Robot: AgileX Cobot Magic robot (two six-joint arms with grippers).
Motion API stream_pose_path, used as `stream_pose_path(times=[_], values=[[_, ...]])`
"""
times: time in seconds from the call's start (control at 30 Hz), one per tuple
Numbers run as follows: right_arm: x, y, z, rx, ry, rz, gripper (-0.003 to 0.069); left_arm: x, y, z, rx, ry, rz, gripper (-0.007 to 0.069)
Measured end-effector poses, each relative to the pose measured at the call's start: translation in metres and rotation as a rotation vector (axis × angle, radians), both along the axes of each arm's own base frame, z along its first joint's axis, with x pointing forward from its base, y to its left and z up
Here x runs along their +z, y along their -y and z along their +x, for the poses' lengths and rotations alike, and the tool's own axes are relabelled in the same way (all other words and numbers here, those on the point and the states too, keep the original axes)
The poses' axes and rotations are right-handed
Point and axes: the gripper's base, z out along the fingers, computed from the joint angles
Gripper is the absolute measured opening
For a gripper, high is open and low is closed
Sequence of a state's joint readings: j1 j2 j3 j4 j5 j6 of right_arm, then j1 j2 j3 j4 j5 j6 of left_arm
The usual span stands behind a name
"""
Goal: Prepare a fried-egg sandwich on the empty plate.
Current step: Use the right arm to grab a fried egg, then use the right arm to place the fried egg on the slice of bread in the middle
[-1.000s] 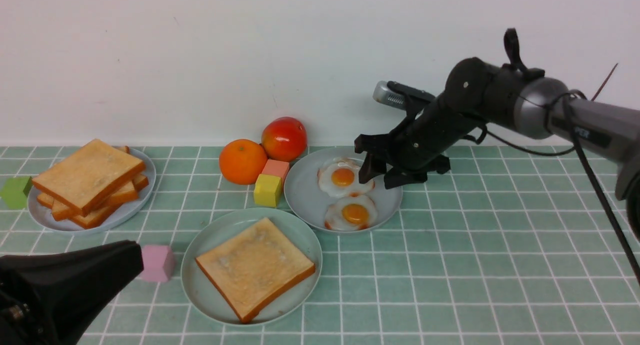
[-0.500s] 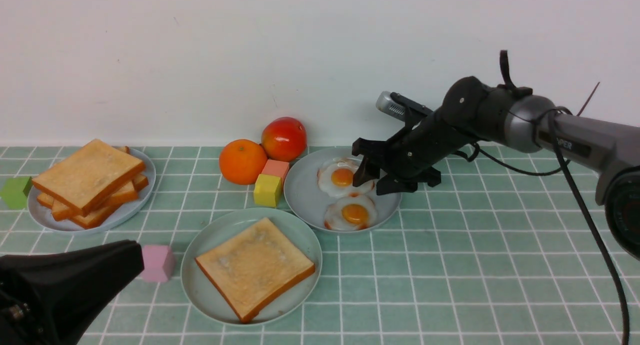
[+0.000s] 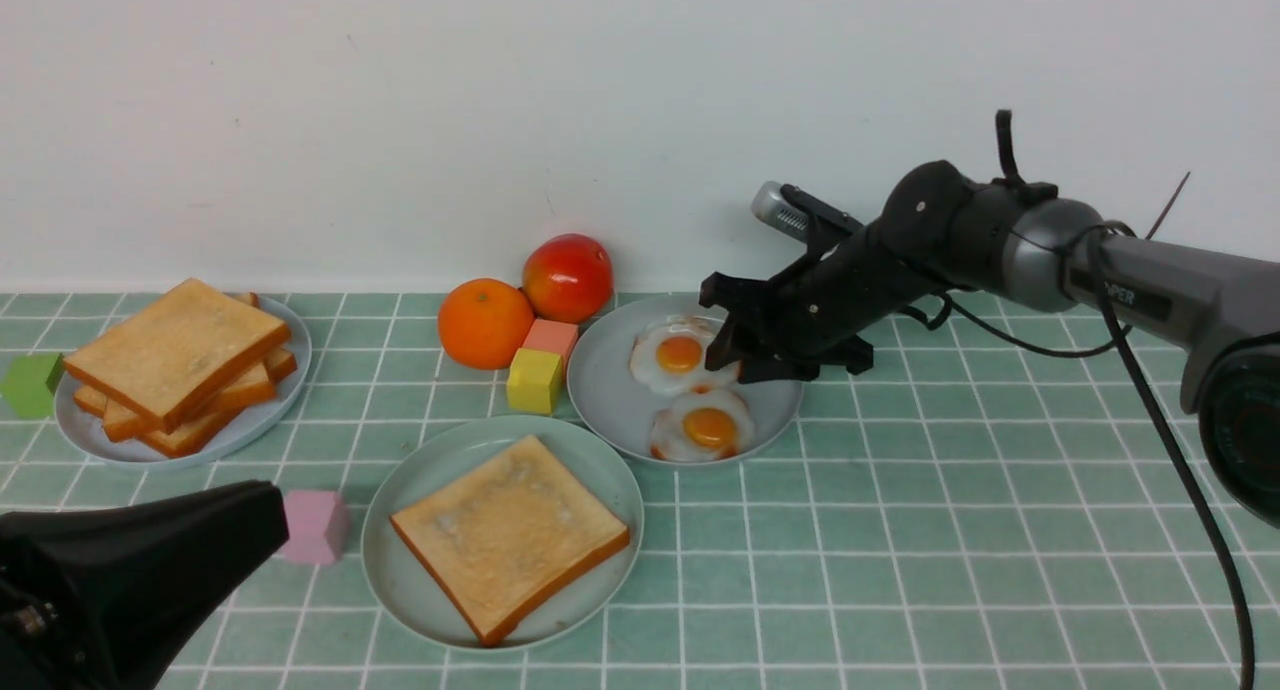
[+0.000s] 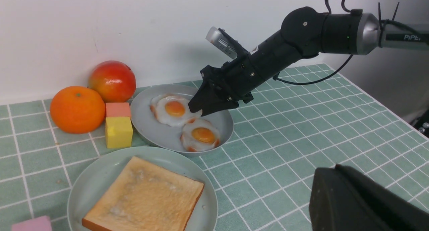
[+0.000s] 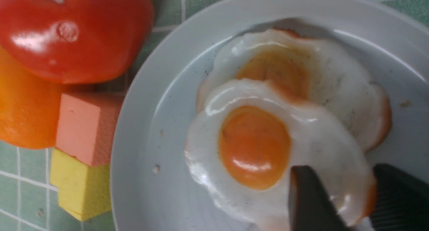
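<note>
This is a robot test setup dressed up as a kitchen rather than a working one: a tabletop (image 3: 950,550) patterned in mint-green tiles meets a bare white wall (image 3: 400,120). Just left of the grey plate of eggs (image 3: 610,390) sit plastic-looking fruit (image 3: 486,322) and coloured blocks (image 3: 535,380), and a black, cable-hung robot arm (image 3: 1040,245) reaches in from its right.
</note>
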State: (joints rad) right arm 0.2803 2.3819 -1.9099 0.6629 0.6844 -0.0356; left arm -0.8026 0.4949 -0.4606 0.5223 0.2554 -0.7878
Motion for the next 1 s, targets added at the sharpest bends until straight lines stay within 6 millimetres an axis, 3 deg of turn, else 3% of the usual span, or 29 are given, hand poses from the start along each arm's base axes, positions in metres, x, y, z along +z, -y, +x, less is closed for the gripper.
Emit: stream_pose_path(times=[0.17, 0.3, 0.43, 0.47, 0.53, 0.63, 0.73, 0.77, 0.83, 1.0], values=[[0.008, 0.001, 0.000, 0.007, 0.017, 0.003, 0.0050, 0.000, 0.000, 0.000, 0.000, 0.000, 0.000, -0.0009], [0.020, 0.002, -0.003, 0.046, 0.034, -0.005, 0.0054, -0.001, -0.001, 0.000, 0.010, -0.012, 0.012, -0.0005], [0.059, 0.008, -0.017, 0.168, 0.070, -0.032, 0.0054, -0.007, -0.004, 0.001, 0.047, -0.060, 0.057, -0.0002], [0.059, 0.008, -0.018, 0.175, 0.068, -0.035, 0.0054, -0.008, -0.005, 0.001, 0.050, -0.062, 0.060, -0.0002], [0.088, 0.010, -0.032, 0.239, 0.091, -0.039, 0.0054, -0.012, -0.008, 0.002, 0.079, -0.092, 0.099, 0.0000], [0.114, 0.004, -0.060, 0.305, 0.104, -0.020, 0.0054, -0.017, -0.012, 0.003, 0.115, -0.129, 0.146, 0.0001], [0.113, -0.016, -0.088, 0.362, 0.082, 0.027, 0.0054, -0.019, -0.014, 0.003, 0.132, -0.150, 0.166, 0.0003], [0.112, -0.016, -0.089, 0.361, 0.079, 0.032, 0.0054, -0.019, -0.014, 0.003, 0.132, -0.150, 0.166, 0.0003], [0.095, -0.041, -0.110, 0.397, 0.037, 0.111, 0.0054, -0.020, -0.014, 0.003, 0.136, -0.155, 0.171, 0.0005], [0.065, -0.073, -0.122, 0.372, -0.007, 0.224, 0.0054, -0.020, -0.014, 0.003, 0.137, -0.157, 0.172, 0.0007]])
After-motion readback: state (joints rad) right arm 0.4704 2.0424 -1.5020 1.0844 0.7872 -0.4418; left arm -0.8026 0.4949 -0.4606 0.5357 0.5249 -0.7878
